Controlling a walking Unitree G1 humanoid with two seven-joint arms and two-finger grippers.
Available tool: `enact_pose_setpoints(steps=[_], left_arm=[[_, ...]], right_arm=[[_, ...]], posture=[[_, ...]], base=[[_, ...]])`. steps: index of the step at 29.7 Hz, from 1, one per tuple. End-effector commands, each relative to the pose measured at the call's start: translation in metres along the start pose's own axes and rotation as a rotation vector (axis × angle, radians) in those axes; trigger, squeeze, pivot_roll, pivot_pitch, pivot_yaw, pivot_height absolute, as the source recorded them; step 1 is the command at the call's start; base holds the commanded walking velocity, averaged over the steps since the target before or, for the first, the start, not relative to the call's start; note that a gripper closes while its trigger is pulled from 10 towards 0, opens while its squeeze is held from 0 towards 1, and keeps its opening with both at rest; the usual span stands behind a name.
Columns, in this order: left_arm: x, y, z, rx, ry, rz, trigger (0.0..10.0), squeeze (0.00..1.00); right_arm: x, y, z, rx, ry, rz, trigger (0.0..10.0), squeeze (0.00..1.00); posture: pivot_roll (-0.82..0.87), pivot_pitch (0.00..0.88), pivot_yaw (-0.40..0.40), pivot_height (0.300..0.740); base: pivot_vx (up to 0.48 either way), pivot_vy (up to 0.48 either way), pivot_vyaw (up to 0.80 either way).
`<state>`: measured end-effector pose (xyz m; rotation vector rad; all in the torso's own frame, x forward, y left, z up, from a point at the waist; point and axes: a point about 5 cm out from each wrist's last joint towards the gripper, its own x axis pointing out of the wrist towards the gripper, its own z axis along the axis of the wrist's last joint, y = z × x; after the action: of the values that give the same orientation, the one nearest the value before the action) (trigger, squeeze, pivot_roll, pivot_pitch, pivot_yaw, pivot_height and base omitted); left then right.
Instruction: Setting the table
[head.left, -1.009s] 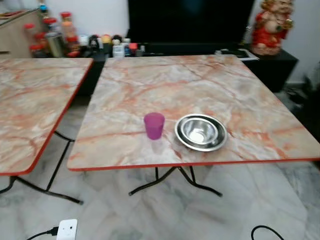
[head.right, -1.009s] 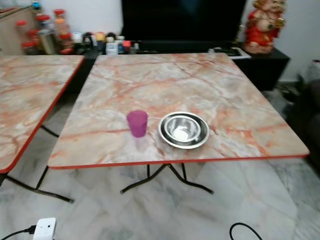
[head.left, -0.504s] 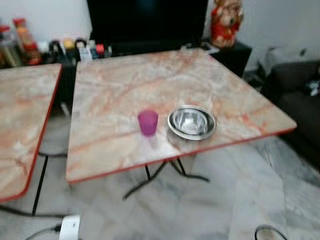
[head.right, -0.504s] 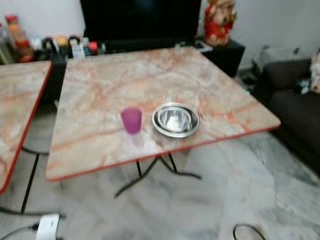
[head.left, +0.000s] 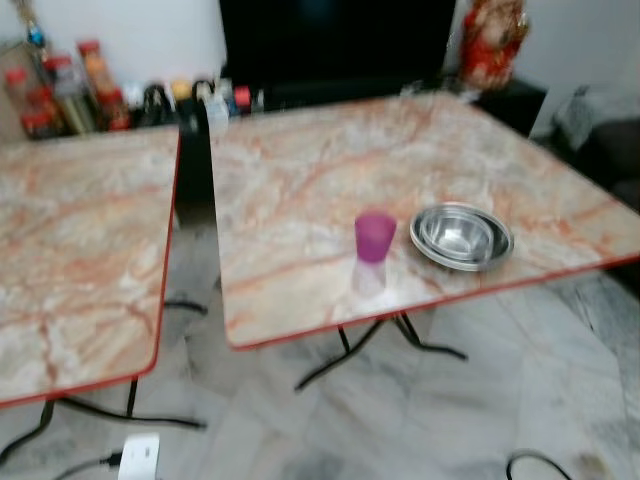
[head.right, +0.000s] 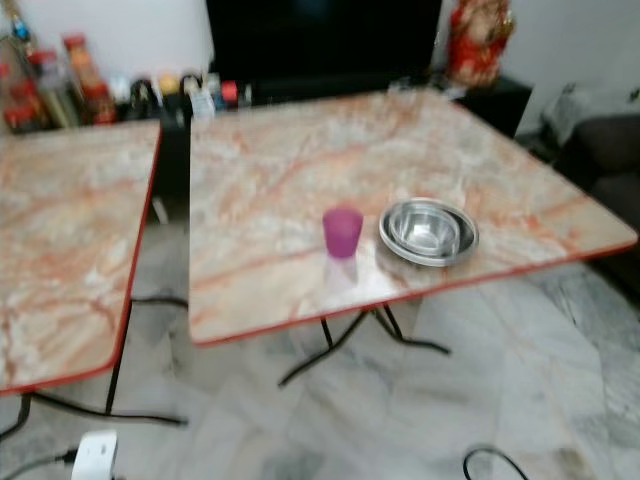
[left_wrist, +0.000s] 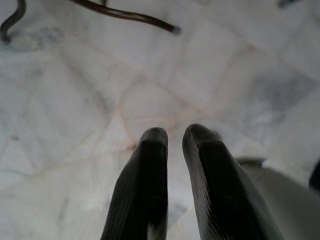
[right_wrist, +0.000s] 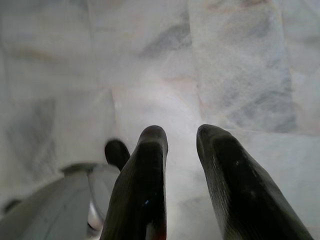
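Grippers (left_wrist: 175, 137) (right_wrist: 181, 137) floorward, slightly parted.

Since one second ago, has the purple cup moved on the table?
No. The purple cup stands beside the steel bowl, near the table's red front edge, as before. The whole picture shifted because the camera moved.

The left claw (left_wrist: 171, 137) has two long black fingers (left_wrist: 145, 185) with rounded tips and a dull, faintly ribbed surface, and a pale grey rounded body part shows beside them. The right claw (right_wrist: 181, 137) has the same two black fingers (right_wrist: 142, 185), one bearing a small red mark at its base, beside a silver-grey curved shell with a dark knob.
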<state>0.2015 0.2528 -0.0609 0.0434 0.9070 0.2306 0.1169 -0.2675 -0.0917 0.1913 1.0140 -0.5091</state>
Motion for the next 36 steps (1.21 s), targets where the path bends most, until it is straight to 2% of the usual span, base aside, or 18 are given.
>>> enact_pose_setpoints(steps=[1,5,10,13,17,18,36], left_arm=[[-0.0028,0.0099,-0.0148,0.014,0.048,0.025,10.0,0.0],[-0.0028,0.0097,-0.0151,0.014,0.049,0.025,10.0,0.0],[-0.0028,0.0102,-0.0152,0.011,0.051,0.027,10.0,0.0],[-0.0029,0.011,-0.0153,0.01,0.051,0.028,10.0,0.0],[-0.003,0.0112,-0.0157,0.011,0.052,0.027,10.0,0.0],[-0.0031,0.0113,-0.0159,0.011,0.052,0.027,10.0,0.0],[-0.0029,0.0132,-0.014,0.02,0.05,0.025,10.0,0.0]], right_arm=[[0.0007,0.0072,0.0019,-0.019,0.0,0.017,10.0,0.0],[0.0006,0.0069,0.0006,0.015,0.005,0.007,10.0,0.0],[0.0007,0.0066,0.0011,0.01,0.003,0.007,10.0,0.0],[0.0008,0.0062,0.0023,-0.04,0.001,0.008,10.0,0.0],[0.0007,0.0063,0.0008,-0.01,0.008,0.004,10.0,0.0],[0.0006,0.0062,0.0001,0.014,0.008,-0.002,10.0,0.0],[0.0003,0.0068,-0.0005,0.014,0.002,0.006,10.0,0.0]], posture=[[0.0,0.087,-0.019,0.74],[0.0,0.088,-0.017,0.74],[0.01,0.085,-0.02,0.74],[0.0,0.082,-0.019,0.74],[0.0,0.075,-0.018,0.74],[0.0,0.071,-0.017,0.74],[0.0,0.053,-0.011,0.74]], base=[[0.0,0.416,0.8],[0.0,0.418,0.46],[0.0,0.413,0.0],[0.0,0.416,0.49],[0.0,0.416,0.65],[0.0,0.42,0.0],[0.0,0.416,0.0]])
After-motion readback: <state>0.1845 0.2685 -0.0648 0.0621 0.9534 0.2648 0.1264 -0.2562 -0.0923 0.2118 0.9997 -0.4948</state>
